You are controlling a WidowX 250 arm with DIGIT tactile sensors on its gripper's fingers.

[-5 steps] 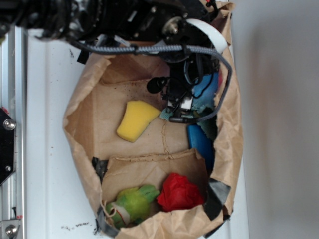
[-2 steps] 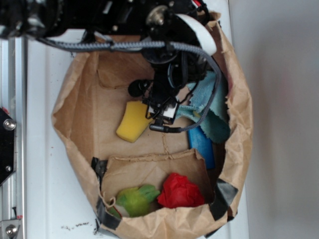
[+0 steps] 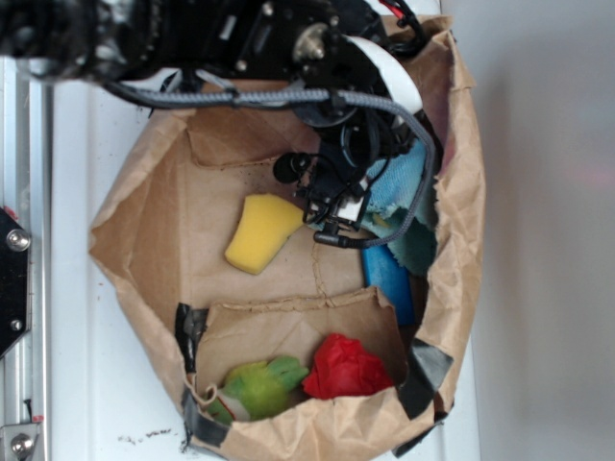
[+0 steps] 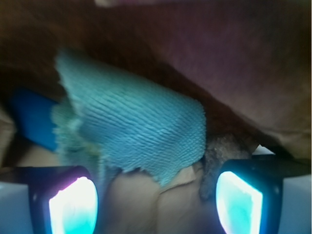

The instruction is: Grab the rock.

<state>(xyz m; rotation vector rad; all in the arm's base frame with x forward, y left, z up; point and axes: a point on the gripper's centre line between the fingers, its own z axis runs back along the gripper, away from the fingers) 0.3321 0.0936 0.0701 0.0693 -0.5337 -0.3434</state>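
No text, label, brand, number or sign can be read in either view. The paper bag [image 3: 163, 221], the sponge [image 3: 261, 230], the cloth [image 4: 136, 126] and the robot arm [image 3: 240, 38] in the upper part of the frame bear no legible marking.
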